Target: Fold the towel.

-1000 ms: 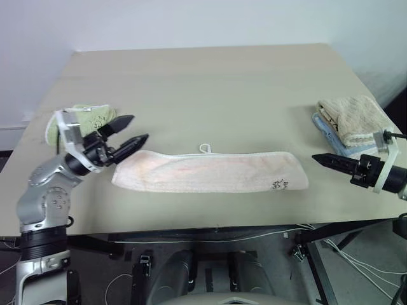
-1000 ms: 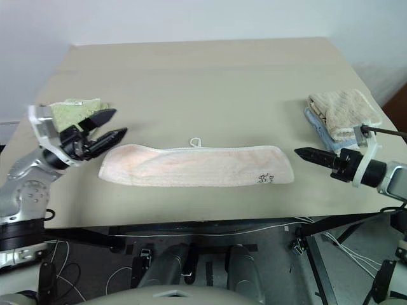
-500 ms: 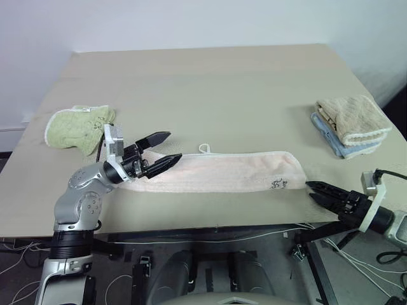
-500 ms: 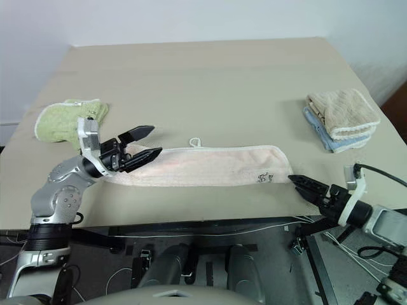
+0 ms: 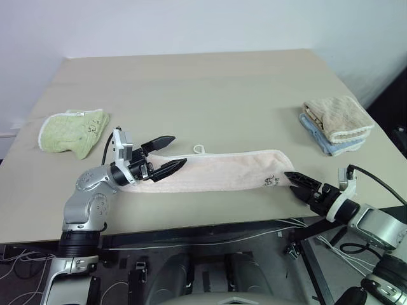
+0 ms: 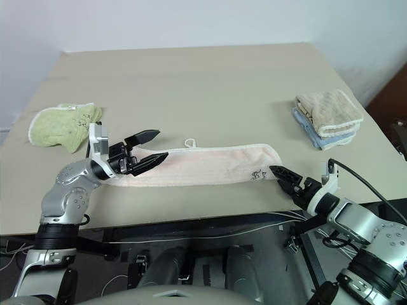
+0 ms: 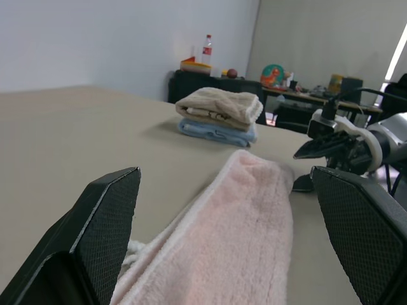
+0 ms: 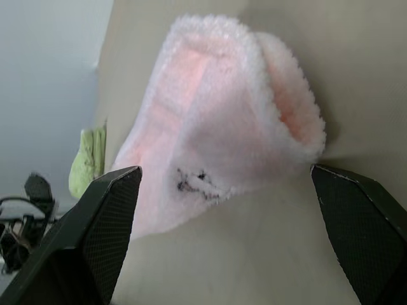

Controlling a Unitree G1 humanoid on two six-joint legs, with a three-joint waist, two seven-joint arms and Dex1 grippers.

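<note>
The left end of the towel (image 5: 219, 171) lay hidden behind the left gripper (image 5: 166, 155) in the head views, so whether cloth and fingers met there could not be told. The small dark printed mark (image 5: 271, 181) near the towel's right end was too small to read. The right arm was cut off at the lower right corner of the frame, and the left arm ran out past the bottom edge at lower left.

The left gripper's jaws stood wide open, one finger above the other in the left eye view, both over the towel's left end and holding nothing. In the left wrist view the pink cloth ran between the two fingers without either pressing on it. The right gripper (image 5: 299, 185) also stood open with nothing in it, its tips just beside the towel's right end, at the mark; contact could not be judged.

The towel lay folded into a long narrow strip across the lower middle of the frame, near the front edge of the table (image 5: 203, 89), with its white loop (image 5: 201, 149) on the far side. A light green towel (image 5: 70, 130) sat at the left of the frame, and a stack of beige and blue towels (image 5: 335, 119) at the right, both well apart from the pink one.
</note>
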